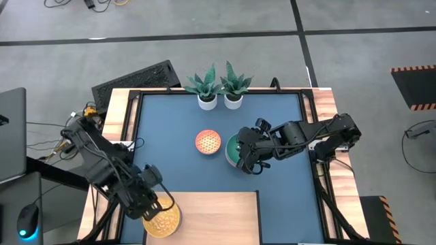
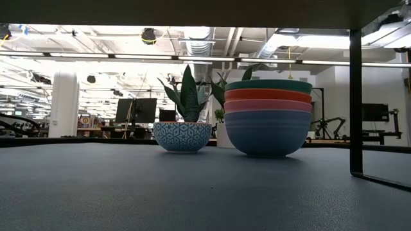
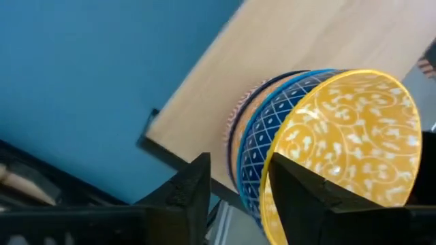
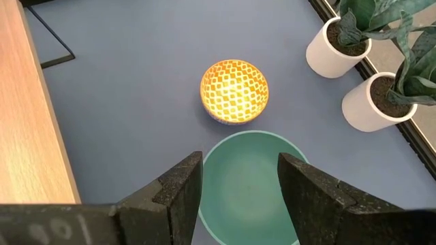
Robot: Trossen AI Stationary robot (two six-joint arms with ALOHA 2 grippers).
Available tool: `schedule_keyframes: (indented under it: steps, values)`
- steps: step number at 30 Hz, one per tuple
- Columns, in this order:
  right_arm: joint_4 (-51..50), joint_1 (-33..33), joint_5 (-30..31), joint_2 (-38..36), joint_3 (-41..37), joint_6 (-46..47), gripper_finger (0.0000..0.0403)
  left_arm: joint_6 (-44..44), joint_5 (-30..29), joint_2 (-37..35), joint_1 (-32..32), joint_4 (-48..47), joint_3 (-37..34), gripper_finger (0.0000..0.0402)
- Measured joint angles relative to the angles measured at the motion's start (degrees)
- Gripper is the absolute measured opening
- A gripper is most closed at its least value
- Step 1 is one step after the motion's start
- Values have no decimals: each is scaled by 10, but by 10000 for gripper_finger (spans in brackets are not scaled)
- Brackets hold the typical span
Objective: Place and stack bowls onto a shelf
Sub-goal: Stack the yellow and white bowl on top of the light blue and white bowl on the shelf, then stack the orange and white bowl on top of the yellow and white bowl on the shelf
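Observation:
A stack of small patterned bowls (image 1: 163,220), yellow-orange one on top (image 3: 354,136), stands on the pale wood shelf (image 1: 218,218) near its left end. My left gripper (image 1: 155,204) (image 3: 238,167) is open at that stack's rim. The large plain bowls sit nested on the blue table, green on top (image 1: 233,148) (image 2: 268,115). My right gripper (image 1: 248,165) (image 4: 238,167) hovers open above the green bowl (image 4: 248,184), touching nothing. One small bowl, blue outside and orange inside (image 1: 208,142) (image 2: 183,136) (image 4: 234,91), rests on the table beside the large stack. My left gripper straddles the rim of the small stack (image 3: 262,153): one finger (image 3: 300,197) lies inside the yellow-orange bowl, the other (image 3: 194,187) outside, with a gap to the outer walls. Whether the inner finger touches the bowl, I cannot tell. The stack rests on the shelf.
Two white pots with green plants (image 1: 219,95) (image 4: 361,75) stand at the table's far edge. The shelf is raised on a black frame; one leg (image 2: 355,102) shows in the low view. Bare shelf (image 4: 27,136) lies right of the small stack.

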Motion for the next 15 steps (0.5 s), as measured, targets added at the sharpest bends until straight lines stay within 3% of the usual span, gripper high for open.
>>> schedule_keyframes:
  steps: [7,15]
  values:
    - [0,-1,0,0,0,-3,216,-26,-27,-38,-10,-9,0,145]
    - [1,-3,0,0,0,-4,216,-21,-77,-46,-30,26,0,122]
